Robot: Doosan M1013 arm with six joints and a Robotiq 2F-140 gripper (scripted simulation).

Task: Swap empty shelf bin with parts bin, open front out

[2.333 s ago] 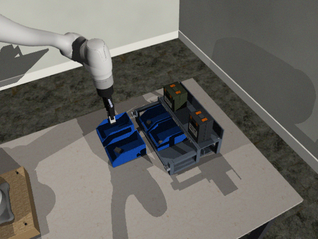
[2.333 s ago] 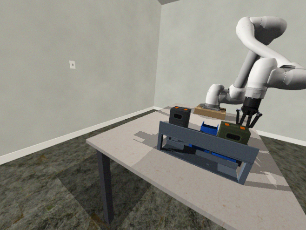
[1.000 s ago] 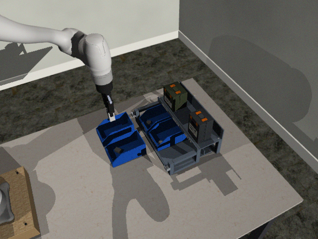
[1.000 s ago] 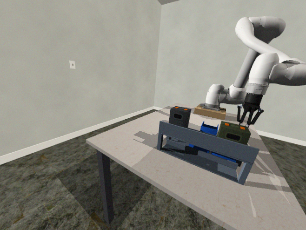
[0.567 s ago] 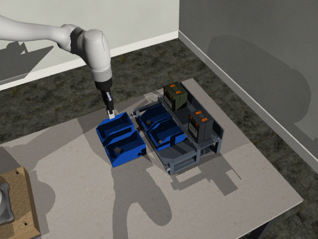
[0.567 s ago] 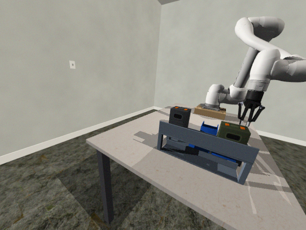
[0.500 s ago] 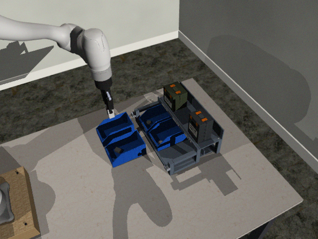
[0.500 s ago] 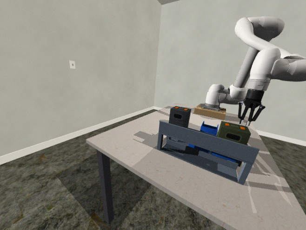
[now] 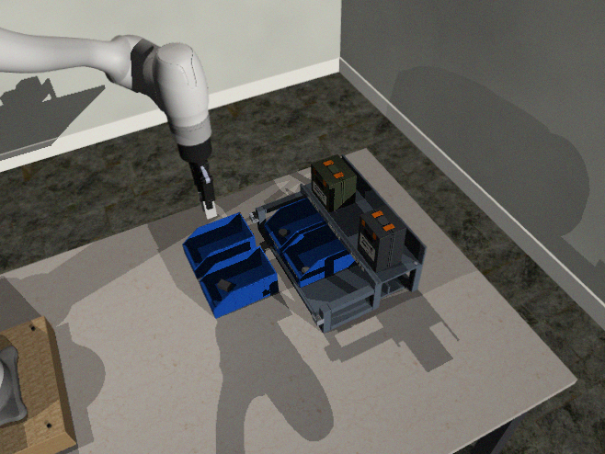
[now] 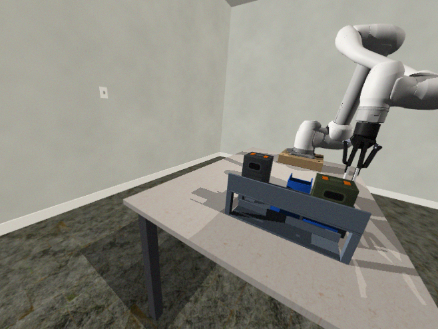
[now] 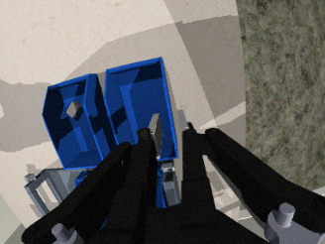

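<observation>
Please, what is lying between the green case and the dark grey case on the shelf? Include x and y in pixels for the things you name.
Only bare grey upper board [image 9: 348, 218] lies between them, seen in the top view.

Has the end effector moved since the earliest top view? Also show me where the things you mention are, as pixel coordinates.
Yes: in the top view, the end effector [image 9: 211, 212] [image 10: 351, 175] [image 11: 169, 121] has shifted away from the empty blue open-front bin [image 9: 221, 223] [image 11: 133, 96], its tips now beyond the rim.
</observation>
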